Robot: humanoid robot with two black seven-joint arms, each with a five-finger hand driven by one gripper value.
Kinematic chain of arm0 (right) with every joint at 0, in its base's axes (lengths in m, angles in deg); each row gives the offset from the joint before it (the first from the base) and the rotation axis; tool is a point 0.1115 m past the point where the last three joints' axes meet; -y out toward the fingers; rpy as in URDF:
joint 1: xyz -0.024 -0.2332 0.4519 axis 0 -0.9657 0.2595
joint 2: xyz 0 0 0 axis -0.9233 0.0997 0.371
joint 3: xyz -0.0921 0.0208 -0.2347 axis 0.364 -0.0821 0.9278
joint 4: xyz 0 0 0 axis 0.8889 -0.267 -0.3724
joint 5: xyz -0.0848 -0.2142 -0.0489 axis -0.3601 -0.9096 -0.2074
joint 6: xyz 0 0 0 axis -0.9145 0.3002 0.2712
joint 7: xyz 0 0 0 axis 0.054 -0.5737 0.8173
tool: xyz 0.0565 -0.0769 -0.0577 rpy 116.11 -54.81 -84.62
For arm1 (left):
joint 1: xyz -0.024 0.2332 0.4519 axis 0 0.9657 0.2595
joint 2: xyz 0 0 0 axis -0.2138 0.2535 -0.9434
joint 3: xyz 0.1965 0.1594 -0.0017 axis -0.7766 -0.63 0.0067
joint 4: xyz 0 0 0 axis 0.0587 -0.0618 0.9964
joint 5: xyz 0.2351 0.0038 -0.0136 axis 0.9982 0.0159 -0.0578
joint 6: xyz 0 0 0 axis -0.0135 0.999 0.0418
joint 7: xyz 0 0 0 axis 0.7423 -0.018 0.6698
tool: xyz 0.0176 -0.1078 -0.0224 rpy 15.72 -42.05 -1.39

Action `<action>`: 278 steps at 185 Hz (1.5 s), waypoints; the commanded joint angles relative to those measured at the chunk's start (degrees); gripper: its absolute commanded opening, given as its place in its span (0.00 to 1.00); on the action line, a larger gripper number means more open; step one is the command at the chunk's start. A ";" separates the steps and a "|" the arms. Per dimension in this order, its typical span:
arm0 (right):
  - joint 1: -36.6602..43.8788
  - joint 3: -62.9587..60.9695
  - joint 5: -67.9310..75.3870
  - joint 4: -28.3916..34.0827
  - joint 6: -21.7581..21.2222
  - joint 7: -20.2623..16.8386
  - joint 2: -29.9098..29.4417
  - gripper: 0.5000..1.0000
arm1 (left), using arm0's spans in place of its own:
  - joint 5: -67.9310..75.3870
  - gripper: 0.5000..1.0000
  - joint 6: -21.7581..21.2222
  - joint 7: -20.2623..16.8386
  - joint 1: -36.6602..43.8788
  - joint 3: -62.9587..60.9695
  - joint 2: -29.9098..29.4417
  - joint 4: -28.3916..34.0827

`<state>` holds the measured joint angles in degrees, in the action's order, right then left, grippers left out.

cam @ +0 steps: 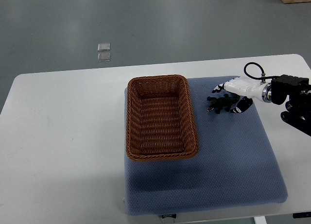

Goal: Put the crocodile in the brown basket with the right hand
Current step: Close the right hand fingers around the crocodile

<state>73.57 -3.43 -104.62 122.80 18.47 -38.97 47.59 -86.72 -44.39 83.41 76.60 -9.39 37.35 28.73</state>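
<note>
Top view: the right robot hand (232, 98), fingers spread and holding nothing, hovers at the small dark crocodile (217, 105) on the blue mat (233, 161), brown basket (161, 118) lying just left.

right hand (232, 98) white shell | fingers seemingly black | black looped cable

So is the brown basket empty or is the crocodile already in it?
Empty: the brown basket shows only bare weave; the crocodile lies outside, by the right hand.
</note>
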 commanded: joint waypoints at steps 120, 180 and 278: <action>0.36 1.45 -0.44 -1.16 2.03 0.08 -0.54 0.51 | 0.02 1.00 -0.01 -0.02 0.00 0.00 0.00 0.00; 0.27 1.53 -0.44 -1.16 2.03 0.08 -0.54 0.25 | 0.02 1.00 -0.01 -0.02 0.00 0.00 0.00 0.00; 0.36 1.80 -0.18 -1.51 3.87 -0.01 0.52 0.00 | 0.02 1.00 -0.01 -0.02 0.09 0.00 0.00 0.00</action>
<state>73.77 -1.54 -104.90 121.29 21.69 -39.08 47.85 -86.71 -44.41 83.40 76.60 -9.40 37.35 28.73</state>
